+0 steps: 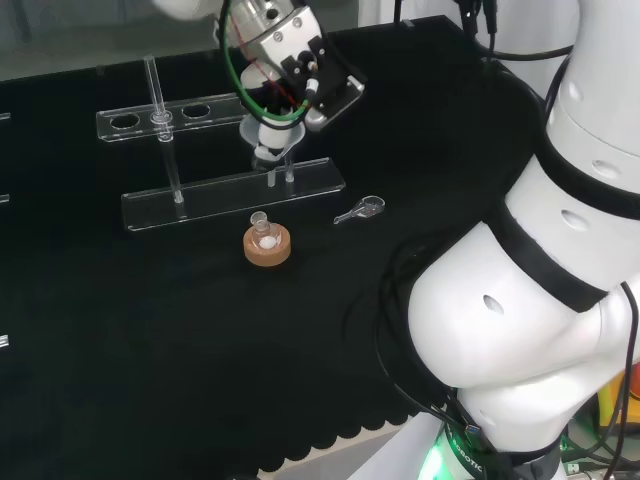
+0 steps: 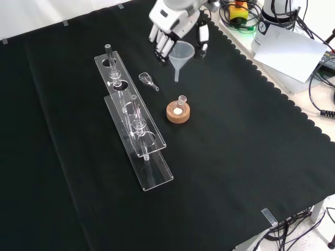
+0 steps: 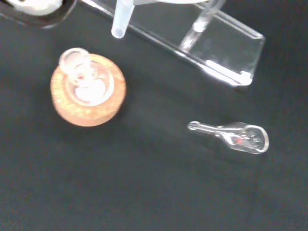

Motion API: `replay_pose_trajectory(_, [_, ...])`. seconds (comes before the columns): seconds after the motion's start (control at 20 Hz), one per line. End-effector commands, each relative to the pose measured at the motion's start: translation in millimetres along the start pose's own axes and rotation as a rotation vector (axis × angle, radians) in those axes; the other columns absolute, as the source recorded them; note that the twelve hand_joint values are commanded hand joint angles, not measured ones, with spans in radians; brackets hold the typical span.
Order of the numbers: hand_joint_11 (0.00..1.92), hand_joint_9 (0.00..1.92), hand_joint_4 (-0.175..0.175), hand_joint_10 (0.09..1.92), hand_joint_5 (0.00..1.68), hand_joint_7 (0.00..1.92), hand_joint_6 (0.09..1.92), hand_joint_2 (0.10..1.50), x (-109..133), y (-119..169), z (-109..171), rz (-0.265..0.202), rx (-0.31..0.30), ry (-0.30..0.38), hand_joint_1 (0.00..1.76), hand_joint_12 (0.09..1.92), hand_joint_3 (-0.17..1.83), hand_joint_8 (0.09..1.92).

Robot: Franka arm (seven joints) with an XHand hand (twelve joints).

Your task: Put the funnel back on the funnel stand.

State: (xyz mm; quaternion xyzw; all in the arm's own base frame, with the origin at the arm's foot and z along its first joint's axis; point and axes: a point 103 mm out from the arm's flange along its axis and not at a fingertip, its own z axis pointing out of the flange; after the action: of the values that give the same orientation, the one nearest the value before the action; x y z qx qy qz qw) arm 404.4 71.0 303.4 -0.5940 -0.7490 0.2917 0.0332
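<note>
The funnel point(image 2: 181, 54) is held aloft, pinched in the hand's point(image 2: 170, 23) curled fingers, at one o'clock from the stand point(image 2: 137, 125) in the front view. If misaligned, its stem could be knocked against the rack.

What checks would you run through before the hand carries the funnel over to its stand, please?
1. Funnel held by the hand: ok, fingers curled round its rim.
2. Funnel clear of the cloth: ok, its stem hangs free.
3. Funnel stand upright with open holes: ok.
4. Small flask on the cork ring out of the path: cannot tell, it sits below the stem in the wrist view.
5. Small glass scoop clear of the stand: ok, lying apart.
</note>
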Motion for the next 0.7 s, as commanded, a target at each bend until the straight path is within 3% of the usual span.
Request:
replay_pose_trajectory(0.05, [0.68,0.94,0.000,0.42,0.59,0.56,0.80,0.65,-31,-8,-6,0.054,-0.015,0.020,0.79,1.27,0.55,0.66])
replay_pose_trajectory(0.7, [0.68,0.94,0.001,0.43,0.59,0.57,0.81,0.65,-90,-7,-19,0.150,-0.104,0.065,0.80,1.26,0.55,0.67])
